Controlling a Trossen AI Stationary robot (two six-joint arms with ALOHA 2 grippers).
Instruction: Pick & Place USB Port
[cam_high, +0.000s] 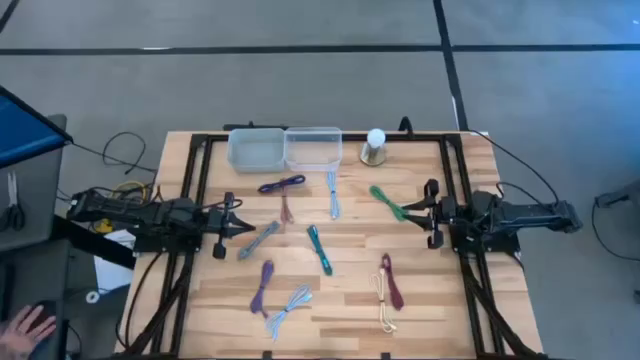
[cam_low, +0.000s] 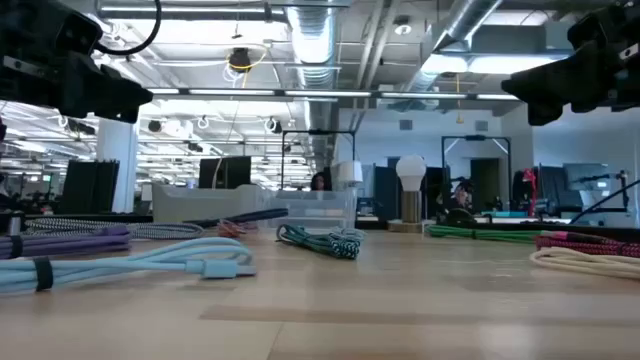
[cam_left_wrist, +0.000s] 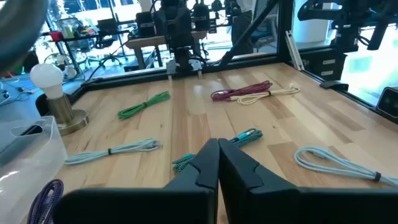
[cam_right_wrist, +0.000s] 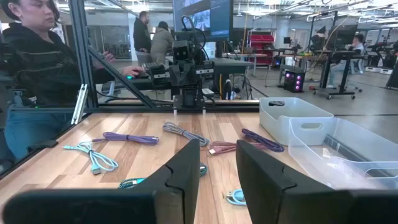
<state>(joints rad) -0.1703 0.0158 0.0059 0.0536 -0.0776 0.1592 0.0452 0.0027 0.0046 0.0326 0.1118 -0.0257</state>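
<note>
Several bundled USB cables lie flat on the wooden table (cam_high: 430, 300): green (cam_high: 387, 202), teal (cam_high: 319, 248), grey (cam_high: 258, 240), two purple (cam_high: 282, 185) (cam_high: 263, 285), two light blue (cam_high: 332, 195) (cam_high: 288, 308), maroon (cam_high: 392, 280) and cream (cam_high: 384, 305). My left gripper (cam_high: 248, 228) (cam_left_wrist: 217, 163) hovers at the table's left, shut and empty, pointing toward the grey cable. My right gripper (cam_high: 408, 208) (cam_right_wrist: 217, 165) hovers at the right, open, nothing between its fingers, its tips over the near end of the green cable. Both hang well above the tabletop in the low view.
Two clear plastic bins (cam_high: 255, 148) (cam_high: 313, 146) stand side by side at the table's far edge, with a bulb lamp on a brass base (cam_high: 375, 147) to their right. A black frame (cam_high: 200, 180) runs around the table. A person sits beyond the left side (cam_right_wrist: 31, 56).
</note>
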